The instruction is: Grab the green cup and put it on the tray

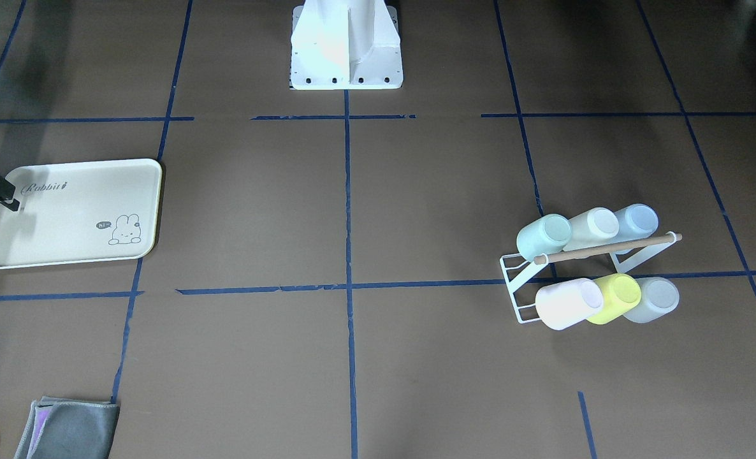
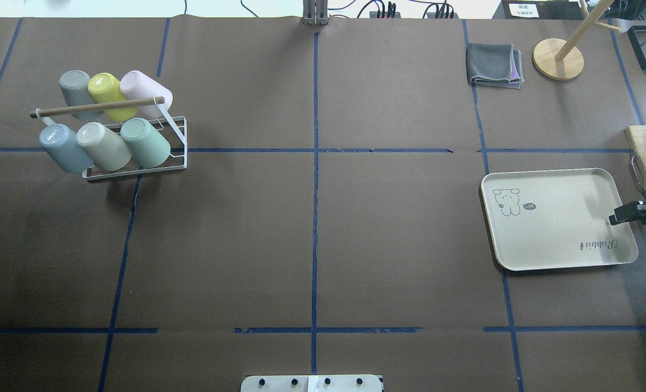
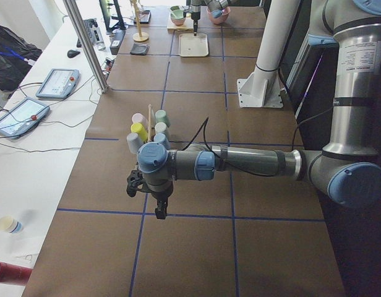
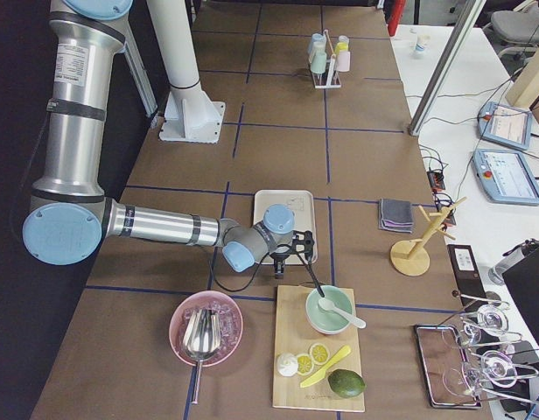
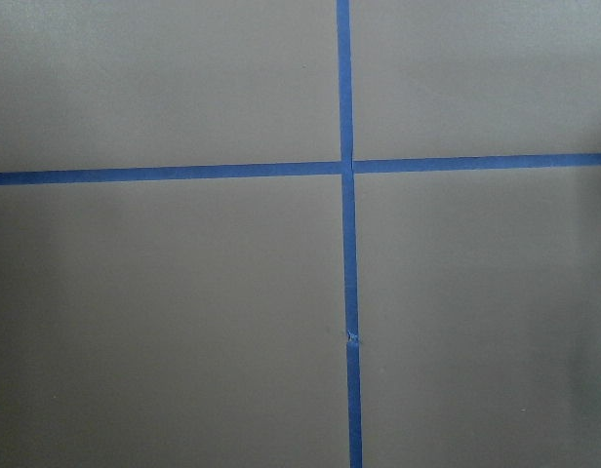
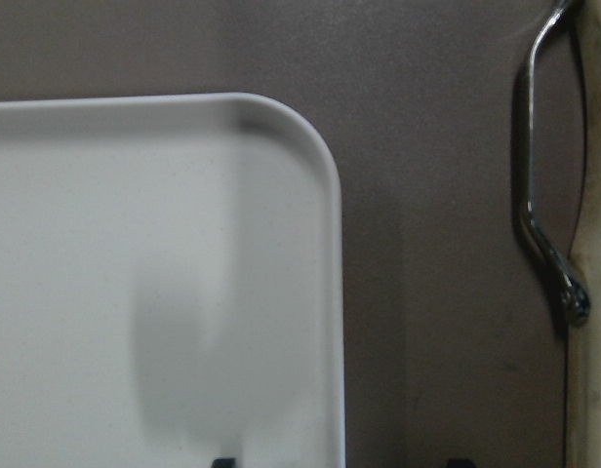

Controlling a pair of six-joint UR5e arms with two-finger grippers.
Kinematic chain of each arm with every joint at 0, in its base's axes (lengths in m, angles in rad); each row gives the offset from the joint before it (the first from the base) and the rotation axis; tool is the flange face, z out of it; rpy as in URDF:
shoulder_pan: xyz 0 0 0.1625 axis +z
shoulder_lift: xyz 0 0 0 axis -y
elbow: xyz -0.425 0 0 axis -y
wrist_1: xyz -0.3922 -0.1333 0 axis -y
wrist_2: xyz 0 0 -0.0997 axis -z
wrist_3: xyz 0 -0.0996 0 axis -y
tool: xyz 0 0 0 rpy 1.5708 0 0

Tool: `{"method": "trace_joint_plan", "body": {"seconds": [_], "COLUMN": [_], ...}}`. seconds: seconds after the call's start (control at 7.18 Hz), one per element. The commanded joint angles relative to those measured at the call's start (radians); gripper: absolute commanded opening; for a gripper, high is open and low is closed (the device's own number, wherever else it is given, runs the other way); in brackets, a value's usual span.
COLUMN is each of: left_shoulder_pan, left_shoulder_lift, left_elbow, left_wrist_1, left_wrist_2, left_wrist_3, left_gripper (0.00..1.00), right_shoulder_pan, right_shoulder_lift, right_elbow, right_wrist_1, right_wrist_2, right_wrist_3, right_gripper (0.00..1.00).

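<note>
Green cup (image 2: pixel 145 142) on rack (image 2: pixel 97 107), well apart from right pincer (image 2: pixel 613 219)

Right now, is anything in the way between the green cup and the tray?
Nothing visible. The table between the green cup and the tray is bare. The cup sits on a rack, close beside a cream cup. The right gripper hangs over the tray's far edge.
</note>
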Motion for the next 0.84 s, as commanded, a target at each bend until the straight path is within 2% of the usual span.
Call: {"method": "trace_joint_plan", "body": {"seconds": [0.0,0.28,0.56,0.7], "left_shoulder_pan": [0.0,0.0,0.0,0.0], "left_shoulder_lift": [-0.002,-0.007,-0.013,-0.014], "left_elbow": [0.0,0.001,0.001,0.001], "left_wrist_1": [0.0,0.0,0.0,0.0], "left_wrist_2": [0.0,0.0,0.0,0.0], "left_wrist_3": [0.0,0.0,0.0,0.0], "left_gripper": [1.0,1.0,1.0,1.0], "right_shoulder_pan": [0.001,0.001,0.001,0.002], "right_shoulder_lift": [-0.002,-0.007,-0.011,-0.013], "right_elbow": [0.001,0.001,0.019,0.033], "right_wrist_1": [0.0,0.0,0.0,0.0], "right_wrist_2": [-0.001,-0.001,0.001,0.002], "right_wrist_3": [0.0,0.0,0.0,-0.002], "right_gripper": [0.39,0.27,0.01,0.0]}}
